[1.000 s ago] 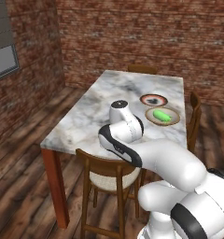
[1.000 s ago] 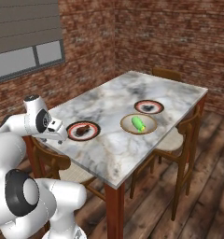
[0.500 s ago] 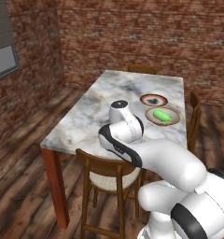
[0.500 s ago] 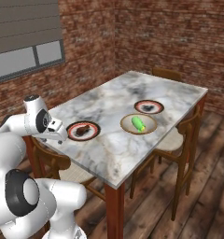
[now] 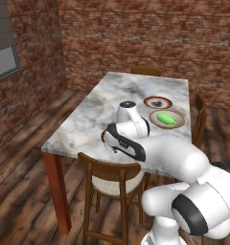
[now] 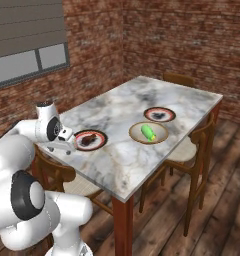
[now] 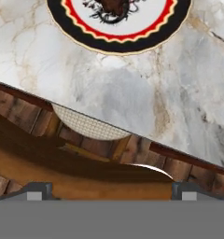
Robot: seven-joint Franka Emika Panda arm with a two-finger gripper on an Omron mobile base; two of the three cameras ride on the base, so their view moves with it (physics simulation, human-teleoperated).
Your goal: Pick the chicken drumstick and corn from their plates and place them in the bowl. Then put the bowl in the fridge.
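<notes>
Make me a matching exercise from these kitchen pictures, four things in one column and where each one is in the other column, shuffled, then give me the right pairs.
Things:
1. corn
2. chicken drumstick
3. far plate
4. gripper

Where or how:
A. on the plate nearest the arm
B. open, over the table's near edge
C. lying in the bowl
D. beyond the bowl, no food on it

Pairs: 1-C, 2-A, 3-D, 4-B

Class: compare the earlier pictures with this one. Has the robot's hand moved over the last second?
Yes. In the right base view the hand has moved a little closer to the near plate at the table's edge, open and empty.
</notes>
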